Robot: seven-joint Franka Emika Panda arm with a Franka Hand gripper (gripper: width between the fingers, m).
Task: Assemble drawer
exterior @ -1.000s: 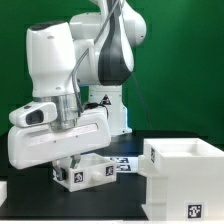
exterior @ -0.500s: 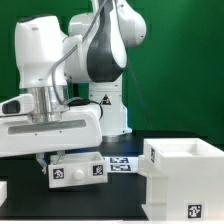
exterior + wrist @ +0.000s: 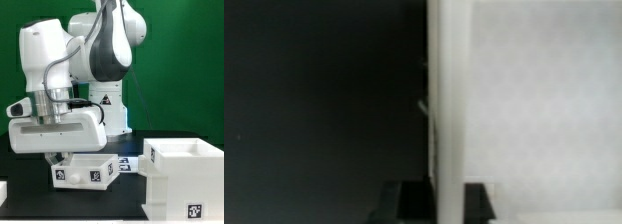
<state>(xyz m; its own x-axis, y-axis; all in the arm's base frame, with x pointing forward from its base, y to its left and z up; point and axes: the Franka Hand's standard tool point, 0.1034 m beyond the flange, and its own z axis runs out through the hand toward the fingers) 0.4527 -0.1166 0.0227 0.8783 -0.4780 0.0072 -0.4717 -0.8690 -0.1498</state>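
My gripper is shut on the wall of a small white tray with square tags on its front. It holds the tray slightly tilted, just above the black table, left of centre in the exterior view. In the wrist view the two dark fingers stand on either side of the tray's thin white wall, and the gripper is closed on it. The large white boxy housing stands open-topped at the exterior view's right, apart from the tray.
The marker board lies flat on the table between the tray and the housing. A white part shows at the left edge. The robot base stands behind, in front of a green backdrop.
The hand has swung and turned with the tray in it. The tray was level half a second ago; now it is slightly tilted and a little further right. The housing has not moved.
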